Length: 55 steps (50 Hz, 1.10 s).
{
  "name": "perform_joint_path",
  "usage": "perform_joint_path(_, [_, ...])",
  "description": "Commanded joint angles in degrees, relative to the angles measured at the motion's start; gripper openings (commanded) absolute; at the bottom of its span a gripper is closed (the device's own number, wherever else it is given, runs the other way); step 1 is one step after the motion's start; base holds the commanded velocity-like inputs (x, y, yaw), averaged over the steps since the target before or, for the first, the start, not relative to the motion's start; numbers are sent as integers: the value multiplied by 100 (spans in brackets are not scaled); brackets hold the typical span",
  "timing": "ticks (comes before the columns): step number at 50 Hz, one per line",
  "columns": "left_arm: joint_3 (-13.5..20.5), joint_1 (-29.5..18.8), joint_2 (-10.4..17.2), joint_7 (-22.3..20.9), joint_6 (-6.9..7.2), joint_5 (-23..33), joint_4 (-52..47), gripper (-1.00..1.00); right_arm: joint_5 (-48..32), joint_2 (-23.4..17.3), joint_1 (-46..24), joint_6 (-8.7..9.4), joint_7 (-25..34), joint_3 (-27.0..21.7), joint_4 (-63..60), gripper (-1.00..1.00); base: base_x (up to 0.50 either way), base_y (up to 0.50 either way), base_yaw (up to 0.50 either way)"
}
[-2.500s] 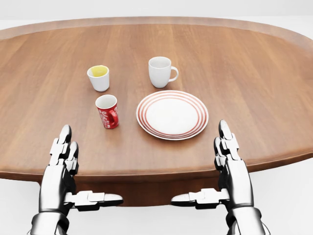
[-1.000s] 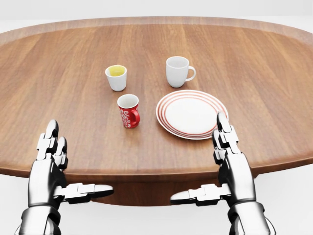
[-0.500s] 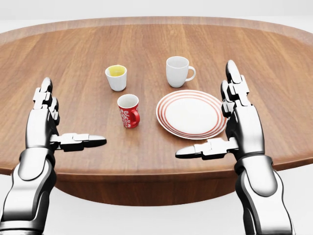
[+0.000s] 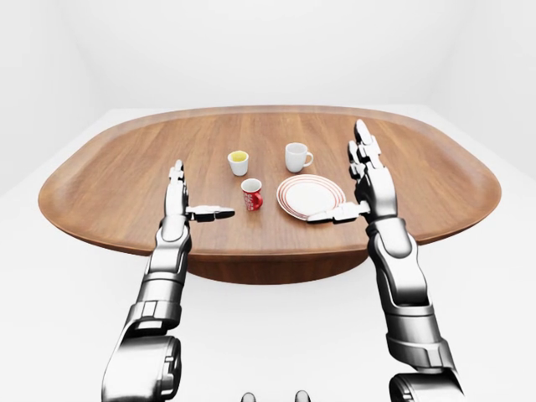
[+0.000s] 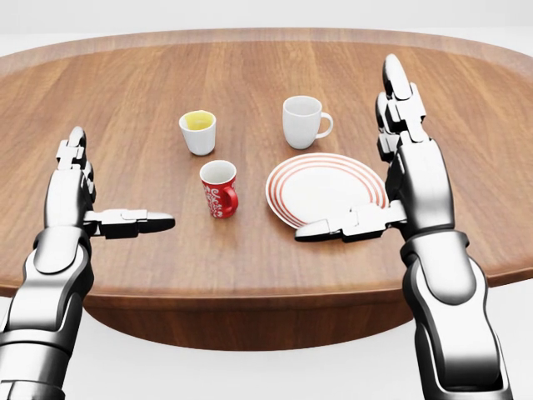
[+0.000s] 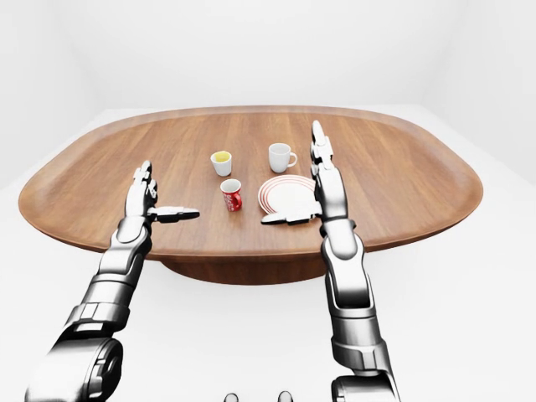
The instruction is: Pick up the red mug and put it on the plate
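The red mug point(image 5: 219, 189) with white lettering stands upright on the wooden table point(image 5: 250, 258), handle to the right. Right of it lies a white plate point(image 5: 326, 192) with red rings. My left hand point(image 5: 104, 192) hovers open at the view's left, thumb pointing toward the mug, a short gap away. My right hand point(image 5: 379, 162) is open over the plate's right rim, its thumb lying across the plate's lower edge. Neither hand holds anything.
A white cup with yellow inside point(image 5: 198, 132) stands above the red mug. A plain white mug point(image 5: 303, 122) stands above the plate. The table's near edge point(image 5: 250, 293) runs below both hands. White floor and walls surround the table.
The view first shifted, sliding everything on the table to the right. Both hands then rose from the table's near edge and moved out over the tabletop; the right thumb now overlaps the plate.
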Motion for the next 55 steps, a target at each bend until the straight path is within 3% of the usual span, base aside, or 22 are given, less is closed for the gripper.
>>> perform_joint_path(1, [-2, -58, 13, 14, 73, 15, 65, 100, -86, 7, -79, 0, 54, 23, -1, 100, 0, 0, 0])
perform_joint_path(19, [-3, -85, 3, 16, 70, 18, 123, 100, -223, 51, -30, 0, 106, 67, 78, 100, 5, 0, 0])
perform_joint_path(55, [23, -88, 48, 11, 91, -22, 12, 100, -336, 106, 4, 0, 134, 130, -12, 100, 24, 0, 0])
